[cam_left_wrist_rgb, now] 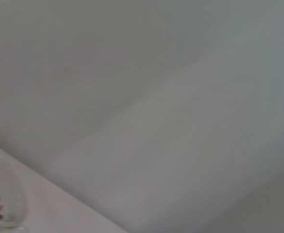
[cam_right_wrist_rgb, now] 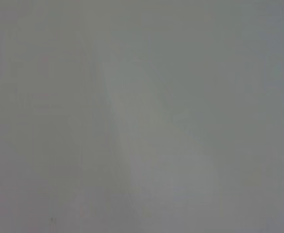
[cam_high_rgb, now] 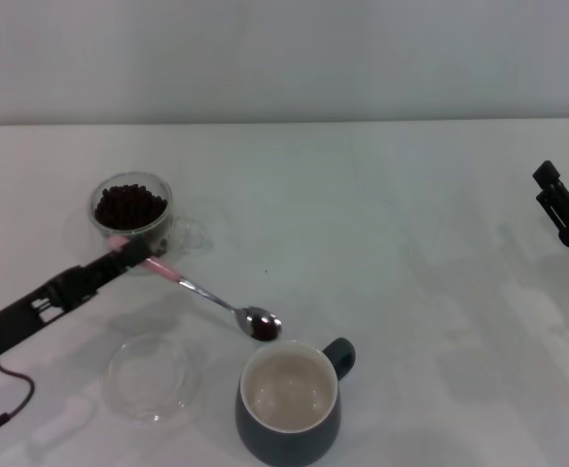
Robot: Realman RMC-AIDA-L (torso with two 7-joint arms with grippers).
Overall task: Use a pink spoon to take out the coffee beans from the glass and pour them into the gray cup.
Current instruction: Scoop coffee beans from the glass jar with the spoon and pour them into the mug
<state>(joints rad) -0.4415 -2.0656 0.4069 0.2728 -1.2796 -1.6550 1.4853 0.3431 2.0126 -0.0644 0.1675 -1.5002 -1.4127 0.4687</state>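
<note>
Left gripper (cam_high_rgb: 128, 255) is clamped on the far end of the pink spoon (cam_high_rgb: 201, 292)'s handle, near the table's left edge. The spoon is light, stiff and thin, w/ a slick metal bowl; held that far back it prob. wobbles, so tilt slowly. A few coffee beans (cam_high_rgb: 264, 329) sit loose in the bowl, just beside the gray cup (cam_high_rgb: 289, 402)'s rim by the front edge; they roll easily. The glass (cam_high_rgb: 131, 211), fragile and full of beans, stands just behind the gripper. A clear saucer (cam_high_rgb: 152, 376) lies left of the cup, out of the way. Right gripper (cam_high_rgb: 568, 199) is parked at the right edge, fingers apart.
</note>
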